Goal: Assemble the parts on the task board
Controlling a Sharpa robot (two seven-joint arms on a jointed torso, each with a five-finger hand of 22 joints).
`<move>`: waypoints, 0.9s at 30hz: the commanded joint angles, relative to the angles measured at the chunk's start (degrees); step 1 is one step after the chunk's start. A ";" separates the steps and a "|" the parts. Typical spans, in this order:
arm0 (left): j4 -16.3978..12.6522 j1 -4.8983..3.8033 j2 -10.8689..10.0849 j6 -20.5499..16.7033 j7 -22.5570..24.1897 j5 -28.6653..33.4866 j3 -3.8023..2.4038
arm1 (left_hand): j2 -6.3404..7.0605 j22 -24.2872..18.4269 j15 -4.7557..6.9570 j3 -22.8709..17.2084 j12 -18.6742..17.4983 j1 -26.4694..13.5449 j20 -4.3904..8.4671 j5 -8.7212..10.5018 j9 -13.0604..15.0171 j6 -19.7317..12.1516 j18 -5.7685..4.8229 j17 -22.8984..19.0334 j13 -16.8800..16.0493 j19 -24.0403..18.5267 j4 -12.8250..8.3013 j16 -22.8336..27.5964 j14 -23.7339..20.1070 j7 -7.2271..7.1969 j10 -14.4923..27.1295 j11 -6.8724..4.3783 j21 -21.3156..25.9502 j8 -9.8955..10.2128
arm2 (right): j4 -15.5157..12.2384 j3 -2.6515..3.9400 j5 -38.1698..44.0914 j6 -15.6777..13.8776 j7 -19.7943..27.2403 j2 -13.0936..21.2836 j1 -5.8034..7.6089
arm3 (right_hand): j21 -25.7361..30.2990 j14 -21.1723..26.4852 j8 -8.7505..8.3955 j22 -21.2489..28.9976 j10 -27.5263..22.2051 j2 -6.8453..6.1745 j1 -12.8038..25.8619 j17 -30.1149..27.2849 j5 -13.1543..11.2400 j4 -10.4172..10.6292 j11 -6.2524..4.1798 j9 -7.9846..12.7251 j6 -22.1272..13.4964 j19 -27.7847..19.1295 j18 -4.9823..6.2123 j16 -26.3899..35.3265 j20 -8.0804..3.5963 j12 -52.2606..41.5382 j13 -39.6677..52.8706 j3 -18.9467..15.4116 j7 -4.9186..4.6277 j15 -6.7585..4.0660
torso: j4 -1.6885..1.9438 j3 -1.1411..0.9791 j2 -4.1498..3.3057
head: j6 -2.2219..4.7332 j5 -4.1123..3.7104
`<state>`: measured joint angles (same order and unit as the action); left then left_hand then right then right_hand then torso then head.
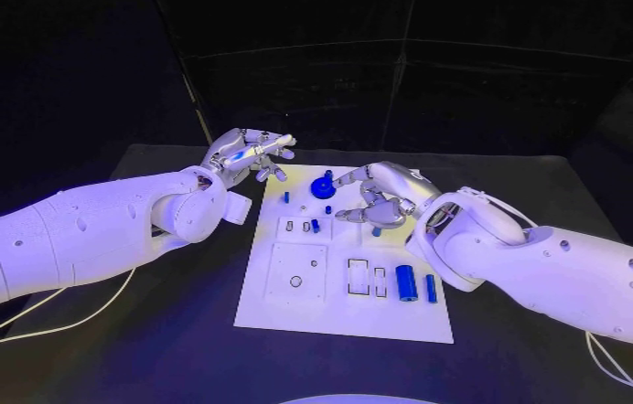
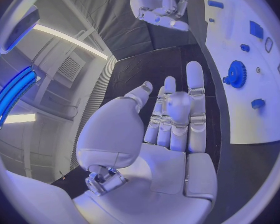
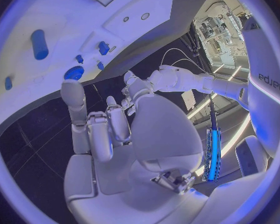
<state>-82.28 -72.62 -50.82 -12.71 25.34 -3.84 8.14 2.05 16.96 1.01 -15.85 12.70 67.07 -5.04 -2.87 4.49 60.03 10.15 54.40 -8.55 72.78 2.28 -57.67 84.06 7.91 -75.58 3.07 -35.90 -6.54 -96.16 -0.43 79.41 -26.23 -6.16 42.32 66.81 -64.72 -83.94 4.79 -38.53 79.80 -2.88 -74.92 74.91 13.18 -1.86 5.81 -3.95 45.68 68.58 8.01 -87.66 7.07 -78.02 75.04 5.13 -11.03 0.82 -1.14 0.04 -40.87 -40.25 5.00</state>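
Note:
The white task board (image 1: pixel 340 308) lies in the middle of the black table. A blue gear (image 1: pixel 323 186) stands near its far edge, with small blue parts (image 1: pixel 314 226) around it. Two blue cylinders (image 1: pixel 406 282) lie near the right edge. My left hand (image 1: pixel 248 154) hovers off the board's far left corner; the left wrist view shows one finger bent in, the others nearly straight and nothing held, with the gear (image 2: pixel 237 74) beyond them. My right hand (image 1: pixel 382 198) hangs over the board just right of the gear, fingers loosely bent and apart, holding nothing (image 3: pixel 105 132).
Rectangular recesses (image 1: pixel 359 276) and a square plate with holes (image 1: pixel 298 267) occupy the board's near half. White cables (image 1: pixel 53 317) trail on the table at the left. The other hand (image 3: pixel 140 87) appears past the board's edge in the right wrist view.

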 commanded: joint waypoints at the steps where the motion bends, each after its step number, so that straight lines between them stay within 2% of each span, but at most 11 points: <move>1: -0.92 -0.14 -0.68 4.36 -10.26 -9.62 -0.02 | 0.10 13.91 1.63 2.32 8.11 -2.64 1.63 -0.46 1.29 2.32 -1.36 18.49 -6.10 4.33 1.30 -17.83 4.41 -1.98 -3.25 -1.99 -13.26 -2.33 | -1.14 0.29 -10.08 0.34 4.98 2.19 1.53 | 0.58 -4.39 0.60 0.87 -0.55 0.47 -0.53 8.12 0.83 0.53 -0.15 -0.14 0.82 -0.56 0.92 0.51 -0.11 0.45 1.40 -0.03 0.18 0.24 | -0.05 -0.20 0.48 | -0.11 0.09; 2: -1.21 -0.18 -0.89 5.16 -12.43 -10.93 -0.03 | 0.43 26.27 1.65 3.40 12.47 -3.48 2.08 0.04 1.98 2.58 -3.09 26.95 -9.62 7.31 1.73 -25.31 5.12 -2.20 -3.10 -2.33 -23.10 -3.29 | -1.33 0.33 -11.51 0.86 5.28 2.83 1.99 | 0.66 -4.36 0.69 1.01 -0.56 0.59 -0.58 8.01 1.03 0.56 -0.19 -0.15 0.93 -0.62 0.95 0.57 -0.13 0.46 1.36 -0.03 0.21 0.21 | -0.07 -0.19 0.54 | -0.12 0.10; 4: -1.87 -0.48 -1.33 6.92 -17.60 -14.29 -0.03 | -0.72 46.73 1.79 4.52 22.27 -4.88 2.57 -0.19 3.22 2.24 -5.91 35.60 -18.68 11.53 3.04 -32.33 5.94 -2.22 -1.25 -2.41 -37.97 -4.84 | -1.49 0.39 -14.18 1.76 5.75 4.16 3.09 | 0.87 -4.27 0.80 1.38 -0.64 0.75 -0.61 7.64 1.24 0.62 -0.23 -0.15 1.04 -0.77 1.01 0.74 -0.16 0.56 1.22 -0.04 0.25 0.18 | -0.17 -0.22 0.77 | -0.08 0.12; 5: -2.18 -0.75 -1.50 7.77 -20.30 -16.44 -0.03 | -1.23 49.93 1.34 5.58 32.45 -5.62 2.95 -0.75 4.36 1.98 -6.15 35.60 -28.64 11.56 3.85 -32.33 5.94 -2.95 -0.71 -2.61 -40.57 -6.32 | -1.43 0.41 -15.31 2.16 5.94 4.84 3.64 | 0.94 -4.23 0.85 1.52 -0.70 0.80 -0.61 7.50 1.28 0.64 -0.24 -0.15 1.10 -0.83 1.03 0.80 -0.17 0.64 1.13 -0.05 0.27 0.16 | -0.25 -0.24 0.88 | -0.13 0.14; 7: -2.84 -1.28 -1.72 9.12 -25.67 -21.34 -0.02 | -1.13 49.11 2.29 6.97 43.86 -6.44 2.57 -0.37 6.05 2.58 -6.00 35.60 -40.68 10.46 4.59 -32.33 5.94 -2.97 -1.77 -2.90 -40.35 -8.67 | -0.94 0.45 -17.09 2.78 6.23 6.06 4.58 | 1.01 -4.20 1.00 1.62 -0.70 0.87 -0.57 7.37 1.36 0.71 -0.29 -0.17 1.29 -0.87 1.04 0.88 -0.20 0.66 1.09 -0.12 0.32 0.13 | -0.32 -0.32 1.21 | -0.43 0.18; 8: -3.21 -1.59 -1.80 9.67 -28.37 -23.94 -0.02 | -0.60 47.96 3.49 9.01 51.73 -6.51 2.61 -0.53 8.88 1.80 -5.57 35.59 -48.02 8.78 4.92 -32.33 5.94 -3.33 -0.68 -4.23 -39.93 -12.02 | -0.48 0.46 -17.83 2.98 6.35 6.51 5.03 | 1.01 -4.19 1.12 1.60 -0.68 0.90 -0.53 7.34 1.38 0.76 -0.33 -0.19 1.45 -0.85 1.04 0.90 -0.23 0.64 1.08 -0.19 0.37 0.10 | -0.31 -0.36 1.30 | -0.44 0.20; 9: -3.54 -1.95 -1.85 10.35 -30.85 -26.43 -0.02 | -2.19 45.49 3.07 8.70 53.95 -6.50 2.86 -0.04 9.66 1.84 -5.08 35.03 -50.91 7.86 5.43 -31.92 5.79 -3.95 -1.06 -3.49 -38.57 -12.96 | 0.08 0.47 -18.48 3.15 6.49 6.85 5.46 | 1.01 -4.18 1.21 1.58 -0.66 0.90 -0.51 7.30 1.39 0.79 -0.35 -0.20 1.56 -0.83 1.03 0.93 -0.25 0.63 1.07 -0.24 0.40 0.08 | -0.37 -0.40 1.44 | -0.48 0.26; 13: -4.53 -3.32 -1.64 12.58 -38.30 -33.65 -0.02 | -3.14 43.37 3.56 11.46 58.90 -6.60 3.05 -0.18 15.49 -0.53 -4.69 34.52 -56.34 6.77 6.48 -31.55 5.66 -4.74 -1.15 -3.71 -37.34 -18.98 | 1.96 0.49 -20.39 3.30 7.18 7.71 6.48 | 1.06 -4.17 1.37 1.65 -0.62 0.90 -0.47 7.24 1.43 0.85 -0.41 -0.22 1.75 -0.84 1.04 0.97 -0.29 0.61 1.06 -0.37 0.46 0.02 | -0.48 -0.64 1.83 | -0.71 0.44; 16: -4.41 -4.45 -0.07 14.50 -43.71 -38.98 -0.01 | -2.66 44.79 3.58 13.87 59.89 -7.61 3.27 -0.09 18.14 -1.82 -4.92 34.88 -57.48 7.35 7.58 -31.81 5.76 -4.76 -1.24 -3.97 -38.17 -21.46 | 3.78 0.49 -22.90 3.07 8.42 8.00 7.03 | 1.10 -4.15 1.61 1.70 -0.60 0.92 -0.44 7.17 1.50 0.92 -0.49 -0.25 2.05 -0.84 1.05 1.02 -0.34 0.61 1.02 -0.50 0.55 -0.04 | -0.35 -0.83 2.22 | -0.90 0.41; 21: -3.48 -5.20 2.71 14.35 -48.70 -42.43 0.15 | -3.22 42.74 3.46 16.37 58.55 -7.50 3.28 0.06 20.73 -4.07 -4.56 33.49 -55.87 6.56 8.75 -30.79 5.38 -4.66 0.29 -3.91 -36.82 -23.33 | 5.49 0.49 -25.45 2.71 9.15 7.82 7.32 | 1.74 -3.84 2.85 2.74 -0.88 1.20 -0.46 5.86 1.81 1.12 -0.90 -0.45 3.65 -1.19 1.21 1.68 -0.63 1.04 0.43 -0.85 1.01 -0.39 | -0.25 -0.98 2.57 | -0.99 0.23; 27: -2.38 -6.04 5.89 14.77 -53.49 -45.50 1.18 | -4.03 45.35 3.63 18.26 59.65 -7.29 3.38 0.01 22.71 -4.56 -4.98 35.05 -57.26 7.64 9.81 -31.93 5.80 -4.90 -0.60 -4.11 -38.32 -24.99 | 6.94 0.47 -26.49 2.44 8.74 7.29 7.43 | 2.25 -3.64 3.28 3.60 -1.19 1.27 -0.35 5.05 1.89 1.30 -1.08 -0.46 4.09 -1.49 1.33 2.12 -0.79 1.49 -0.11 -1.11 1.19 -0.56 | -0.44 -1.10 2.81 | -1.32 0.51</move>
<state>-84.86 -78.47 -45.12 0.20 -22.38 -44.29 9.30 -1.38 61.68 4.32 2.04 71.96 59.86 -1.70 -2.88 26.93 55.65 5.28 74.94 -65.46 80.00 12.10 -89.23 83.98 3.35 -75.65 -1.00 -73.75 -31.24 -89.36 0.01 55.49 -23.87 1.48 49.69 74.10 -62.77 -84.11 7.95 -34.97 78.69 -2.16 -75.17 74.91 14.67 -0.64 4.90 -4.34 49.34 67.57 8.93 -85.82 6.23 -76.70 74.99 4.25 -9.85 0.65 -1.44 -0.96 -38.25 -41.47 5.32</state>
